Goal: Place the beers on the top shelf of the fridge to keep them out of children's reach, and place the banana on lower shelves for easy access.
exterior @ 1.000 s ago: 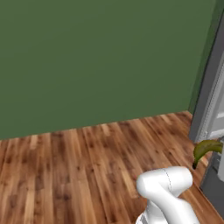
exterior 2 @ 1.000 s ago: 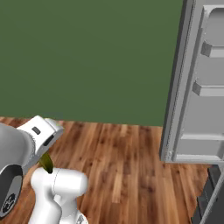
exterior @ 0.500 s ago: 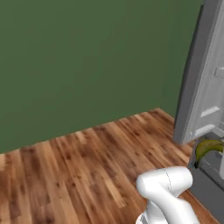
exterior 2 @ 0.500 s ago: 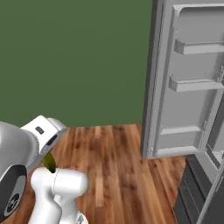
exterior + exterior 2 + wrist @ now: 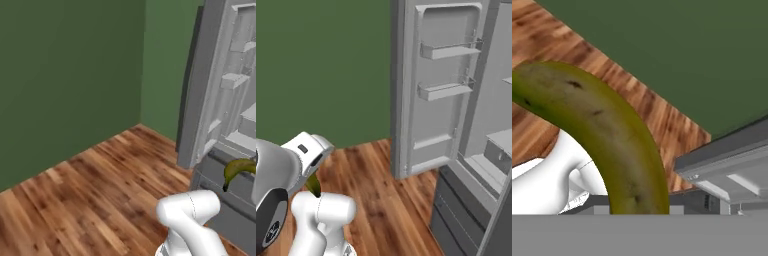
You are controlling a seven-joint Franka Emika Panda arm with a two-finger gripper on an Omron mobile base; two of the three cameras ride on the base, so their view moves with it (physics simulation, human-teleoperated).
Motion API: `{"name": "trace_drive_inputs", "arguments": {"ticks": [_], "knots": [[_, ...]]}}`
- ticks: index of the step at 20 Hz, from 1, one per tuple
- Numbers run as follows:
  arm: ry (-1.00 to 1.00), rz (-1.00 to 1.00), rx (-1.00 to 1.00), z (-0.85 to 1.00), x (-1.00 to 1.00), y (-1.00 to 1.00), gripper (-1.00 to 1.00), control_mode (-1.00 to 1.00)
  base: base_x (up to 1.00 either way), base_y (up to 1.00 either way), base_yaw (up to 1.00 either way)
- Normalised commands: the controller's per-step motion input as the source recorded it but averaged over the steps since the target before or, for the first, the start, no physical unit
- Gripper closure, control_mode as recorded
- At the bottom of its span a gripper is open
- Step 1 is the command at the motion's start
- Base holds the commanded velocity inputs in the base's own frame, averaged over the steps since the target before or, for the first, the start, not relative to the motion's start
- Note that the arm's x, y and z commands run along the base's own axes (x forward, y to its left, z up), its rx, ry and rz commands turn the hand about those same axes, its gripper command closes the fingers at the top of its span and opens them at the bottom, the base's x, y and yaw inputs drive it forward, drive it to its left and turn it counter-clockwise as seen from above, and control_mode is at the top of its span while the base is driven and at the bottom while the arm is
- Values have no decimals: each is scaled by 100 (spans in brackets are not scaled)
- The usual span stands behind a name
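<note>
Holding the banana [image 5: 607,135] clamped in our closed gripper, its curve arching right out along the hand, we face the fridge [image 5: 456,115], door open beyond the fruit, wood floor [image 5: 90,195] below.

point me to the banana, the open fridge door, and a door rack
banana [image 5: 612,135]: hand view, on the middle of its curved yellow-green body.
fridge door [image 5: 433,135]: right base view, on the flat inner panel beneath the racks.
door rack [image 5: 446,91]: right base view, on the front lip of the lower of the two racks.
</note>
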Motion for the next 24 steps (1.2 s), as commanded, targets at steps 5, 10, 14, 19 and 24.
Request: {"name": "trace_drive_inputs", "arguments": {"ticks": [5, 10, 14, 19, 24], "knots": [[0, 0, 0, 0, 0, 0, 100, 100, 53, 0, -50], [0, 0, 0, 0, 0, 0, 100, 100, 54, 0, -52], [0, 0, 0, 0, 0, 0, 100, 100, 53, 0, -52], [0, 0, 0, 0, 0, 0, 100, 100, 52, 0, -45], [0, 0, 0, 0, 0, 0, 100, 100, 51, 4, -41]]}}
